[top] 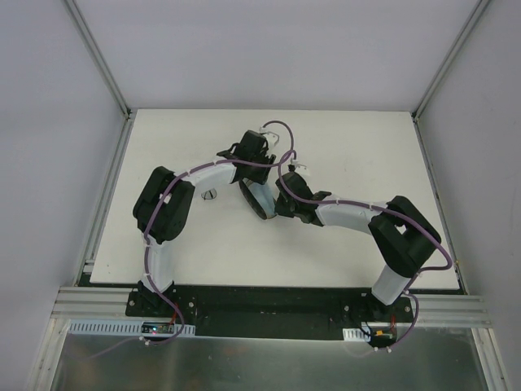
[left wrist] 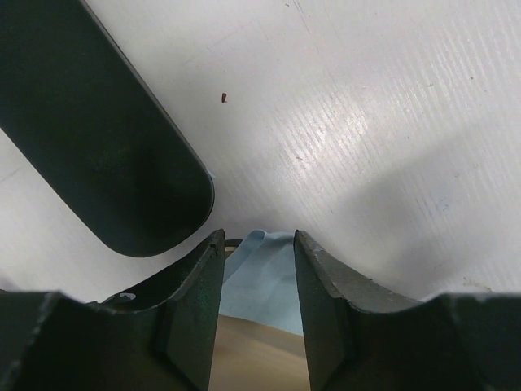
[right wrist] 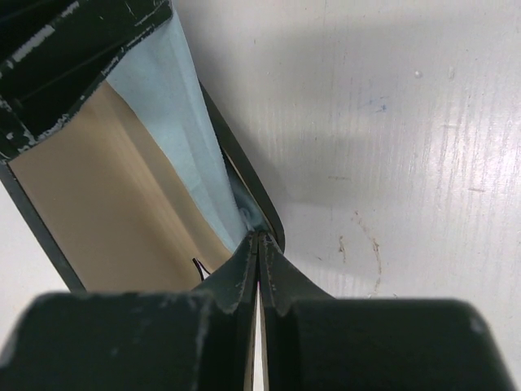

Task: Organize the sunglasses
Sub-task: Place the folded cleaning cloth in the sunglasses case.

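Note:
A black oval case (top: 259, 204) lies open mid-table, with a tan lining (right wrist: 106, 204) and a light-blue cloth (right wrist: 175, 114) inside. My right gripper (right wrist: 259, 238) is shut on the case's black rim (right wrist: 244, 171) and also shows in the top view (top: 274, 204). My left gripper (left wrist: 259, 240) is open, its jaws either side of the cloth (left wrist: 264, 277) above the lining; it also shows in the top view (top: 254, 181). A small dark-framed pair of sunglasses with pale lenses (top: 209, 194) lies on the table left of the case. The orange pair is not in view.
A black oblong body (left wrist: 98, 138) lies at the upper left of the left wrist view. The left gripper's fingers (right wrist: 73, 57) show at the top left of the right wrist view. A thin dark wire (right wrist: 198, 267) shows on the lining. Metal posts frame the white table (top: 350, 147).

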Motion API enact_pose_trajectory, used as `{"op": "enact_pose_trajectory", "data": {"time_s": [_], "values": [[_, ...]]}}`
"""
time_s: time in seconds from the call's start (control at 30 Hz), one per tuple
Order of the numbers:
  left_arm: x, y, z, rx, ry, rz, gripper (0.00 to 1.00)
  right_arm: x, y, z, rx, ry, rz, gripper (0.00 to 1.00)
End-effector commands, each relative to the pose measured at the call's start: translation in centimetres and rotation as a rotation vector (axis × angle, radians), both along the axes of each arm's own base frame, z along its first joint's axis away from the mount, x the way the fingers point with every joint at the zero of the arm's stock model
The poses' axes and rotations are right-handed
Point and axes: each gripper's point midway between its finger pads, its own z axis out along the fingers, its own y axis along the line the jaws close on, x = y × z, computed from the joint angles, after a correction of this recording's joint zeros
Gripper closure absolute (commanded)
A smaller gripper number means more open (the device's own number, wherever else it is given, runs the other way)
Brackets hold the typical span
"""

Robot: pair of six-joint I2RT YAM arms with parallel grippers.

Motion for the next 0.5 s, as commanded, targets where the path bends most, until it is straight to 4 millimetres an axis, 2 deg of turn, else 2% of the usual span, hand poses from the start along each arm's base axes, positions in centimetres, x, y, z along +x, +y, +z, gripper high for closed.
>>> {"op": "enact_pose_trajectory", "data": {"time_s": [0.0,0.23,0.47], "values": [[0.9,-1.1,5.0,-0.057,-0.092,-0.007,0.59,0.2,-0.2,0.4,0.005,-0.019,0.005,0.99],[1.2,-1.3,7.2,-0.083,-0.113,0.007,0.52,0.0,-0.5,0.0,0.006,-0.012,0.002,0.99],[1.2,0.9,8.5,-0.102,-0.112,0.097,0.49,-0.2,-0.6,0.0,0.010,-0.013,0.002,0.99]]}}
